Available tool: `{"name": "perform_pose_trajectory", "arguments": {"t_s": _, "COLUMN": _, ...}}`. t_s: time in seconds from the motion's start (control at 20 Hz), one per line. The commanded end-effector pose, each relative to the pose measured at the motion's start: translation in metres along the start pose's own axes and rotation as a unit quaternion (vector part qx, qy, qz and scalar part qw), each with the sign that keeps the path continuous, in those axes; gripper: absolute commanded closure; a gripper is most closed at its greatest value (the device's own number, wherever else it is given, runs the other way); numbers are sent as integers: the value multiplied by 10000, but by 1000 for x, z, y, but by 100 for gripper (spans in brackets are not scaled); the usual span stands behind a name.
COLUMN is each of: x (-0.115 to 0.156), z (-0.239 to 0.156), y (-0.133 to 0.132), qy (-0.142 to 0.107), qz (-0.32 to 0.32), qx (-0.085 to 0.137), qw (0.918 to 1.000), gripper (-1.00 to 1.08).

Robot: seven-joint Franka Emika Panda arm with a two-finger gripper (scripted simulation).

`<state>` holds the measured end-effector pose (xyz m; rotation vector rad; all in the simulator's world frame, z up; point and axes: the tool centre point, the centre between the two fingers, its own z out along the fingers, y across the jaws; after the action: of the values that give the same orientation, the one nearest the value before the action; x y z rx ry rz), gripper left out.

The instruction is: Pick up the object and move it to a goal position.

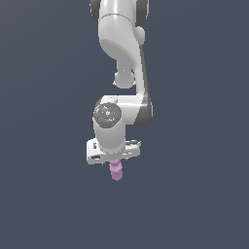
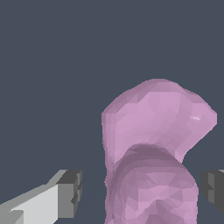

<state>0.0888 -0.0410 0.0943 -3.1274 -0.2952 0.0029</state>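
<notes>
**A:** Start at the left. What is your tool doing?

**B:** In the wrist view my gripper (image 2: 142,188) stands spread. One grey-tipped finger (image 2: 70,192) sits at about eight o'clock of the object (image 2: 151,144), with a clear gap of background between pad and pink surface. The other finger shows only as a dark edge at about four o'clock, also apart from it. So nothing is clasped; the jaws are released on either side.

**A:** And the object itself?

**B:** It lies between the fingers, pale pink-purple and knobbly. In the exterior view it pokes out at six o'clock from under my gripper (image 1: 115,156), the object (image 1: 116,171) narrower than the white hand above it.

**A:** Why hold things that way?

**B:** My guess: the wide spread leaves room on both sides, so I can straddle the narrow piece before squeezing. The arm (image 1: 121,53) hangs straight down over it, which suits a top grasp.

**A:** Anything around, anything in the way?

**B:** Only flat slate-blue background. I see no other item and no goal marker, so I cannot tell where the goal lies.
</notes>
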Motion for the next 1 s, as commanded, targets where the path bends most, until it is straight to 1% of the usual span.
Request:
{"name": "perform_pose_trajectory", "arguments": {"t_s": 0.0, "x": 1, "z": -1, "y": 0, "qy": 9, "qz": 0, "qx": -2, "qw": 10000, "gripper": -92}}
{"name": "perform_pose_trajectory", "arguments": {"t_s": 0.05, "x": 1, "z": -1, "y": 0, "qy": 9, "qz": 0, "qx": -2, "qw": 10000, "gripper": 108}}
{"name": "perform_pose_trajectory", "arguments": {"t_s": 0.65, "x": 2, "z": -2, "y": -2, "qy": 7, "qz": -1, "qx": -2, "qw": 10000, "gripper": 108}}
{"name": "perform_pose_trajectory", "arguments": {"t_s": 0.8, "x": 6, "z": -4, "y": -10, "qy": 7, "qz": -1, "qx": -2, "qw": 10000, "gripper": 108}}
{"name": "perform_pose_trajectory", "arguments": {"t_s": 0.95, "x": 13, "z": -8, "y": -26, "qy": 7, "qz": -1, "qx": -2, "qw": 10000, "gripper": 108}}
